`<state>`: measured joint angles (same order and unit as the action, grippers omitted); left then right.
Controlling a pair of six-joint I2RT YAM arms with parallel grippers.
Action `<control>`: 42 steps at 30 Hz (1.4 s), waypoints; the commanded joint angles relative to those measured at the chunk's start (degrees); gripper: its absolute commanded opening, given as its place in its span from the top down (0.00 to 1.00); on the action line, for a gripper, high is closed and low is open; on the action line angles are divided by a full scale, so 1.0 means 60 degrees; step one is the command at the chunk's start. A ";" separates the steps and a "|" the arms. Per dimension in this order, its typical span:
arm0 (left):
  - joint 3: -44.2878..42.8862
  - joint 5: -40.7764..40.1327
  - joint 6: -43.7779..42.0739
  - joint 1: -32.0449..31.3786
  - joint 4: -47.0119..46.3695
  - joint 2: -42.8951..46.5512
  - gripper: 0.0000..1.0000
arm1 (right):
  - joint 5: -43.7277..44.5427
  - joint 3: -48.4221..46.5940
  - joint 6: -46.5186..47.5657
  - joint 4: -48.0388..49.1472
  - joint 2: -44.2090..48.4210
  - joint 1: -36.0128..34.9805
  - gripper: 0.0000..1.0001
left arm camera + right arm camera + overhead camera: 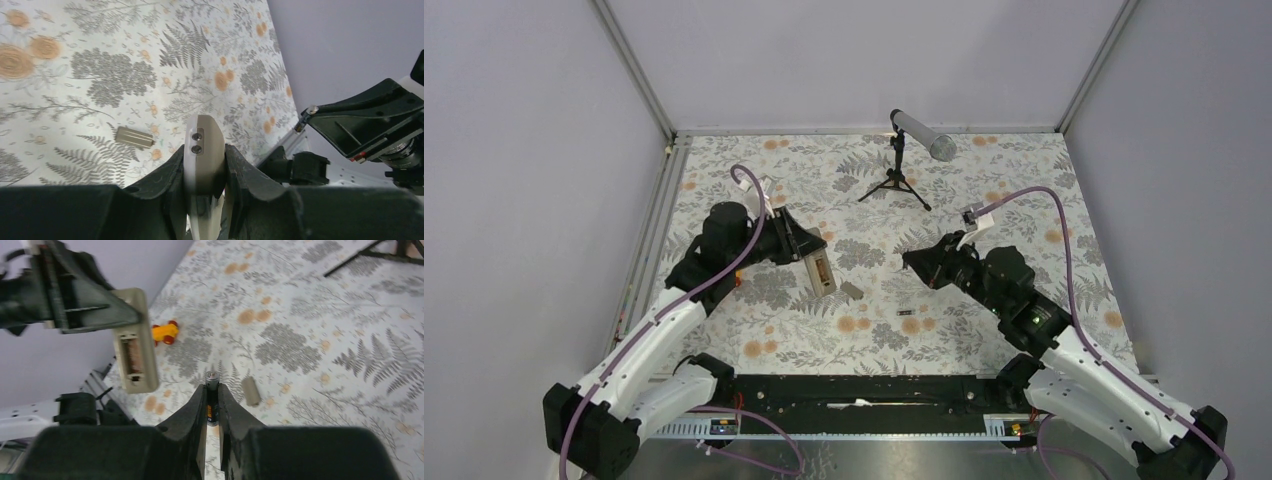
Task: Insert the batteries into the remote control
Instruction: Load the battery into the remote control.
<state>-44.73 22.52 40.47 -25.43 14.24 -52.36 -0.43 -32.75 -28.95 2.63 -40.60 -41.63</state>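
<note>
Beige-grey plastic is the thing to watch: the back of the remote control (134, 347) is turned toward the right arm, held up off the desk (984, 190), with the left claw (205, 165) clamped tight on its sides near one end. The cover (251, 391) is off and lies flat on the floral desk, well apart from the handset, so the opening step looks done. The battery compartment (131, 354) stands open, a long slot with brownish, coil-like contacts inside. From here I'd say no cell is seated in it, though the view is too soft to swear to it. Over on the other side, the right claw (212, 392) is closed on a battery (211, 379), pinched lengthwise between the fingers with its metal tip poking out ahead. It is aimed roughly at the remote but well short of it, nothing touching. The second battery (907, 313) lies on the desk between the two arms, near the cover, not yet picked. So my reading: cover removed, first cell in hand, and the real work ahead, with both cells to seat and perhaps the cover to refit. A yellow toy car (165, 333) sits beyond the remote, no part in this.
</note>
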 commanded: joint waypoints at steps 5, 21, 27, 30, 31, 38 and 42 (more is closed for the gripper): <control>-0.0339 0.1541 0.1197 0.0035 -0.2339 -0.0549 1.00 | -0.2477 -0.0511 -0.0772 0.2348 -0.0253 -0.0061 0.84; -0.0581 0.2293 0.1503 -0.0565 -0.3875 -0.1370 1.00 | -0.4248 -0.0142 -0.0014 0.5177 -0.1138 -0.0128 0.81; -0.0812 0.2441 0.1429 -0.0564 -0.3822 -0.1697 1.00 | -0.4798 -0.0121 0.1733 0.5260 -0.0915 -0.0125 0.79; -0.0926 0.2414 0.1436 -0.0566 -0.3838 -0.1788 1.00 | -0.4415 -0.0252 0.2269 0.4815 -0.0909 -0.0126 0.79; -0.0968 0.2373 0.1463 -0.0566 -0.3838 -0.1832 1.00 | -0.4276 -0.0358 0.2231 0.4656 -0.0984 -0.0136 0.79; -0.1116 0.1877 0.2269 -0.0602 -0.3810 -0.1907 1.00 | -0.2727 -0.1391 0.0123 0.3032 -0.1991 -0.0181 0.90; -0.1101 0.1672 0.2528 -0.0664 -0.3684 -0.1895 1.00 | -0.2123 -0.1403 0.0041 0.3221 -0.2156 -0.0525 0.91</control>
<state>-48.75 34.20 53.04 -28.88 -4.58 -63.88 -18.35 -38.63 -25.96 22.00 -53.17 -42.68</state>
